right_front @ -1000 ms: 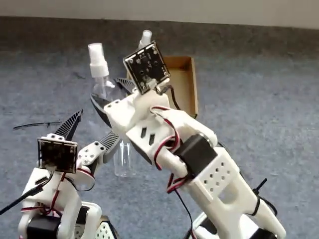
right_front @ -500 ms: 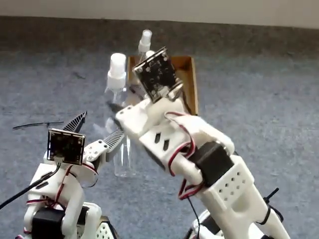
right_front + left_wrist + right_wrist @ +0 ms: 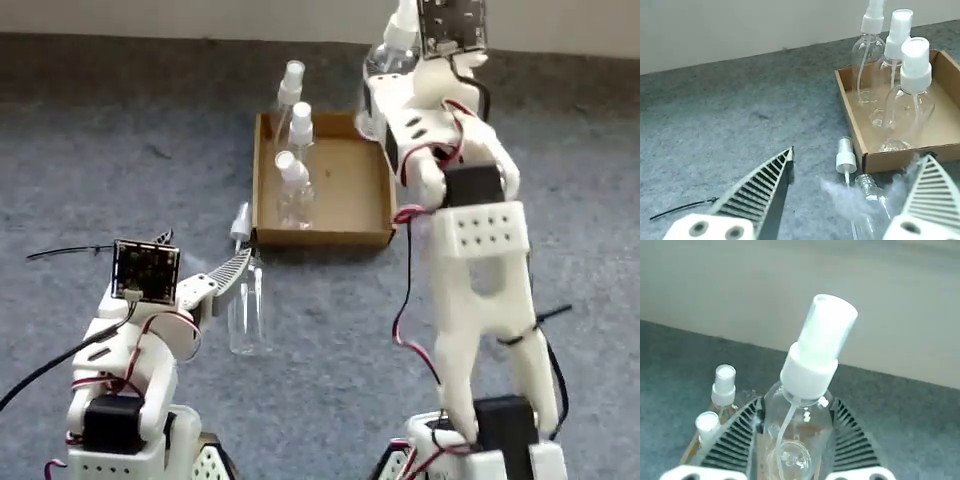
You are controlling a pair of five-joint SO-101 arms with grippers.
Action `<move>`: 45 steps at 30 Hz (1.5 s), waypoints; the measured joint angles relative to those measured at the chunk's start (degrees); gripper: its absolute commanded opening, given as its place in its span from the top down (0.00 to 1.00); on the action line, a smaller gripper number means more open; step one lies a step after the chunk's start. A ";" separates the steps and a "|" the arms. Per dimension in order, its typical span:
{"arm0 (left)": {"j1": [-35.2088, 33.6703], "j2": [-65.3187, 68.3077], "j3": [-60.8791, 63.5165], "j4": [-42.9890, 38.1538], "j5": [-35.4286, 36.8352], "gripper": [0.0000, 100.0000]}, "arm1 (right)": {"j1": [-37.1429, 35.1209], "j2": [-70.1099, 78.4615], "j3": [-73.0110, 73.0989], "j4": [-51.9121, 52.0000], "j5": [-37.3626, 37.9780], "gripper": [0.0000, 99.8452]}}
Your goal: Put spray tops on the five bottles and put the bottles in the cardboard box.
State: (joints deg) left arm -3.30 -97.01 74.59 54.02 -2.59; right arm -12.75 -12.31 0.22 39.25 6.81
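Observation:
The cardboard box (image 3: 320, 238) lies at the table's far middle, and three capped bottles (image 3: 292, 185) stand along its left side. Above the box's far right corner my right gripper (image 3: 795, 415) is shut on a clear bottle (image 3: 376, 75) that wears a white spray top (image 3: 817, 345). On the carpet just in front of the box lies an uncapped bottle (image 3: 245, 315), with a loose spray top (image 3: 240, 222) lying beside its neck. My left gripper (image 3: 860, 155) is open, one finger on each side of that bottle (image 3: 875, 200), not touching it.
A black cable tie (image 3: 70, 250) lies on the grey carpet at the left. The right half of the box floor (image 3: 350, 185) is bare. A pale wall runs along the table's far edge.
The right arm has carried the capped bottle from left of the box back and rightward, to above the box's far right corner. The left arm has moved slightly down.

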 measured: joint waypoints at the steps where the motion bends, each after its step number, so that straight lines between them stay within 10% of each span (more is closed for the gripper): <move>1: 0.09 0.00 0.18 -0.18 0.00 0.65 | 0.00 1.49 0.62 -0.44 0.00 0.99; 16: -0.26 0.09 1.41 -0.44 0.00 0.65 | 0.09 18.73 21.80 -47.47 0.00 1.00; 45: -0.35 0.09 1.67 -1.14 0.00 0.65 | -1.05 35.60 11.34 -51.34 0.00 0.97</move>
State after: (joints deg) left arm -3.65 -96.92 76.26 52.88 -2.59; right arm -13.80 23.30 11.56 -12.09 6.81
